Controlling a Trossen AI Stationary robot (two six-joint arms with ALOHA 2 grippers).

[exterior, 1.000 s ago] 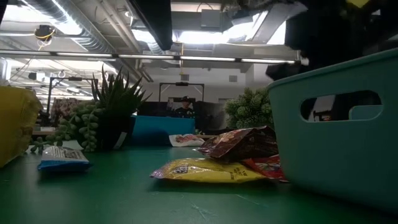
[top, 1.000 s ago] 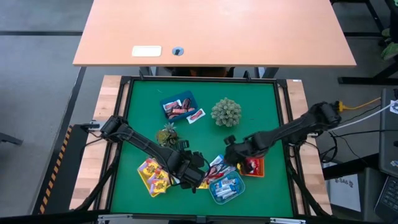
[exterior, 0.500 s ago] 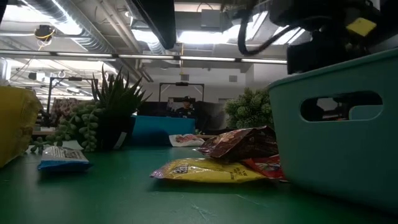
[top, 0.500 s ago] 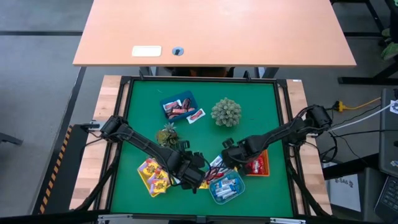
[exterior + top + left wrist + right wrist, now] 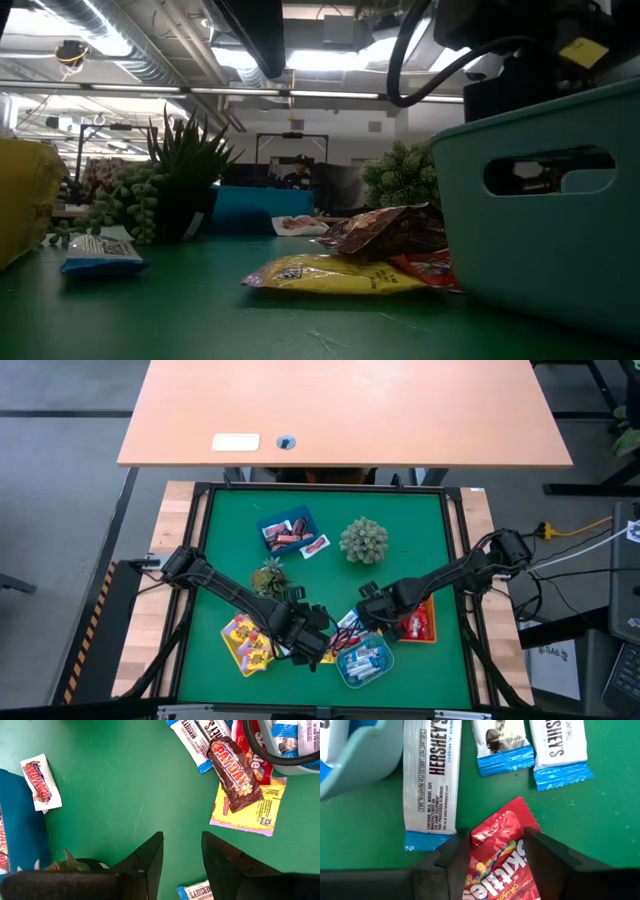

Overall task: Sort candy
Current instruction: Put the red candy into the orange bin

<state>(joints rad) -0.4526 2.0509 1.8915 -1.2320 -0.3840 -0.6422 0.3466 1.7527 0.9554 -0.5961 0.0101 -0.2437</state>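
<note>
A: Skittles pack sits flat on the green desk between the right claw fingers, claw open, not gripping yet.
B: Drop straight, pinch only the red wrapper, clear of the Hershey's bar beside it. Left claw open, empty, nearby.
</note>
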